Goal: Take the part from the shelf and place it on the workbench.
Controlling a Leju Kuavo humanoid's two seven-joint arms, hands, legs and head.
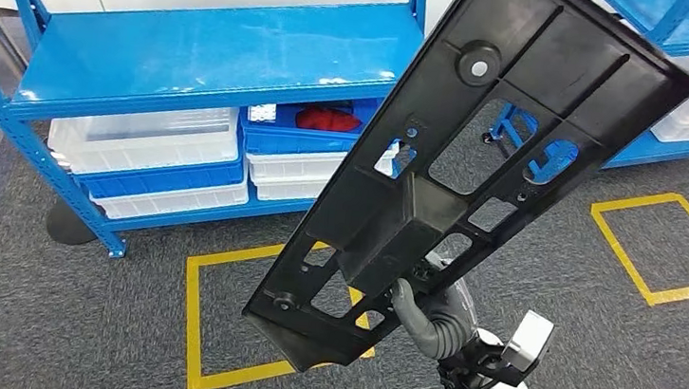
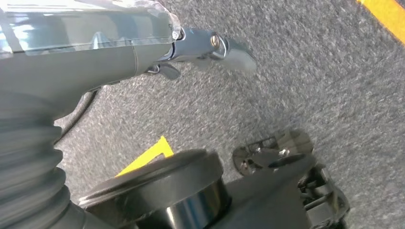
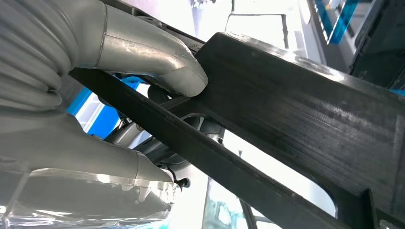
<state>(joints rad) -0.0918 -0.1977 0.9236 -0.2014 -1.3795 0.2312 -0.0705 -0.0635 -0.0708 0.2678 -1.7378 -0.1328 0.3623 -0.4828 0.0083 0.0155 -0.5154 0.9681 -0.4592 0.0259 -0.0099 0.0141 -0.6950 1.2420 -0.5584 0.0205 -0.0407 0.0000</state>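
Across the frame's centre the right hand [image 1: 425, 307] grips the part [image 1: 477, 160] — off the shelf [image 1: 211, 53], no bench reached; left hand [image 2: 119, 52] hangs, holding nothing.

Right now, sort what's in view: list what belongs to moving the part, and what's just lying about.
Belongs to the job:
- black plastic part, lifted off the shelf
- right hand, gripping the part near its lower end
- blue shelf, bare on top

Just lying about:
- white bins on the lower shelf
- yellow floor squares
- left hand, hanging over grey carpet
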